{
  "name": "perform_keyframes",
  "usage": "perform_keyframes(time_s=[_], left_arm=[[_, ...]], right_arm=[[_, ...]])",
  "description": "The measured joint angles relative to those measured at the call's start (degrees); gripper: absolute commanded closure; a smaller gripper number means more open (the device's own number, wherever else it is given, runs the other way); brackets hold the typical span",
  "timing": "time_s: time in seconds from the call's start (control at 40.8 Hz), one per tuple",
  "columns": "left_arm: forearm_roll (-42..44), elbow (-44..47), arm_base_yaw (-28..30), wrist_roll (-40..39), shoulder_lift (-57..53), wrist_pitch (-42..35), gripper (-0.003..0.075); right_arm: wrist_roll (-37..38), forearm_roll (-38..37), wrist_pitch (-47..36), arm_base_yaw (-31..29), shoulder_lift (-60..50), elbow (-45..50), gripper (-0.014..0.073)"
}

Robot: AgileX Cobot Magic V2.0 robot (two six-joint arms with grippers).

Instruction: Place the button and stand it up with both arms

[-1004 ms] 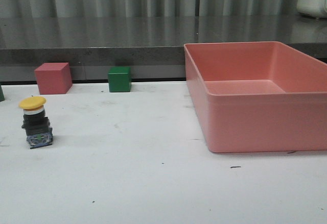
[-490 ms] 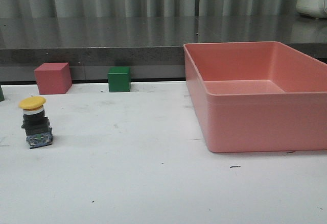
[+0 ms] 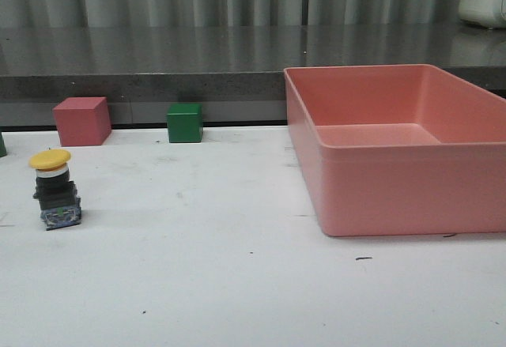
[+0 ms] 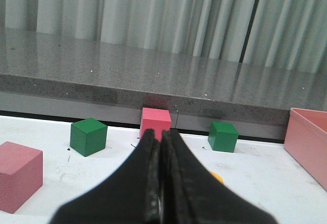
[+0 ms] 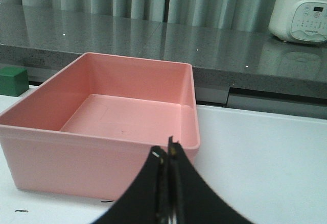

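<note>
One button (image 3: 54, 190) stands upright on the scuffed white table (image 3: 237, 284).

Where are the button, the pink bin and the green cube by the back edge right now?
button (image 3: 50, 159): front view, on its yellow cap.
pink bin (image 3: 403, 193): front view, on its near outer wall.
green cube (image 3: 185, 123): front view, on its front face.
</note>
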Motion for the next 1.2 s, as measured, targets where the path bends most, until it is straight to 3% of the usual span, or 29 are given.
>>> perform_keyframes(time_s=[0.441, 0.735, 1.2], left_arm=[[0.0, 0.0, 0.0, 0.0, 0.0, 0.0, 0.074], [0.0, 0.0, 0.0, 0.0, 0.0, 0.0, 0.074], [0.0, 0.0, 0.0, 0.0, 0.0, 0.0, 0.074]], right_arm=[[0.3, 0.0, -3.3, 0.0, 0.0, 0.0, 0.0661], [14.7, -9.9, -4.2, -2.1, 0.0, 0.0, 0.0661], [15.8, -8.4, -2.2, -2.4, 0.0, 0.0, 0.0661]])
